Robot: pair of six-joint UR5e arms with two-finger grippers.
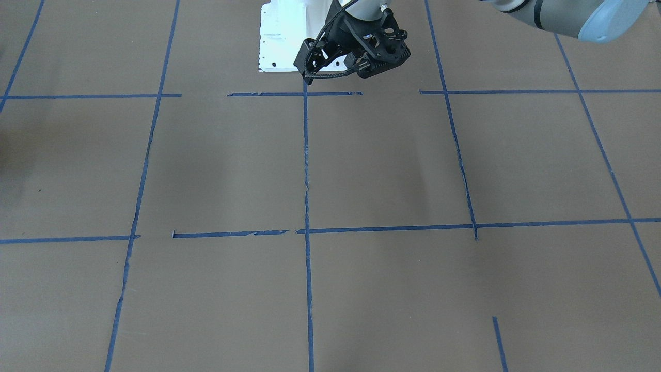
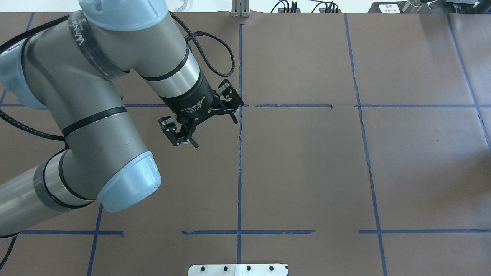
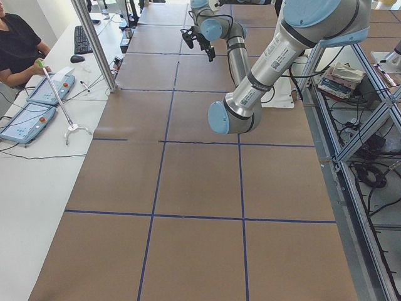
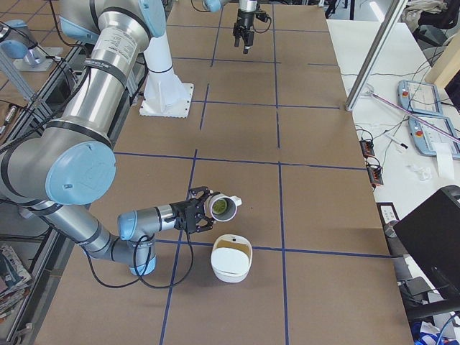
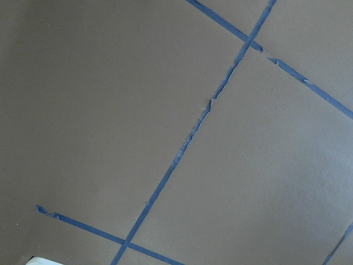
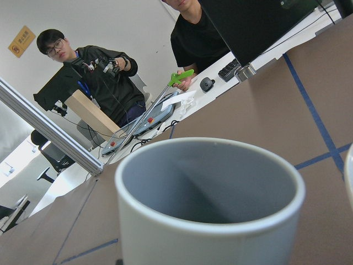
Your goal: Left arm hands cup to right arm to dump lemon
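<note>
The cream-white cup [image 4: 224, 207] hangs tilted on its side well above the table in the exterior right view, against the fingers of my right gripper [image 4: 203, 216]. That gripper is shut on it. A yellow-green lemon [image 4: 218, 208] lies inside the cup's mouth. The right wrist view is filled by the cup's rim [image 6: 209, 182] and grey inside, with the lemon hidden. My left gripper [image 2: 215, 132] hovers open with nothing between its fingers over the table's middle, far from the cup, and also shows as the left gripper [image 1: 341, 72] near the base.
A white bowl [image 4: 231, 260] stands on the table right below the cup. The robot's white base plate [image 1: 281, 36] lies at the table's edge. People sit at a side bench [image 3: 37, 144] with tablets and a green-handled grabber [image 3: 56, 94].
</note>
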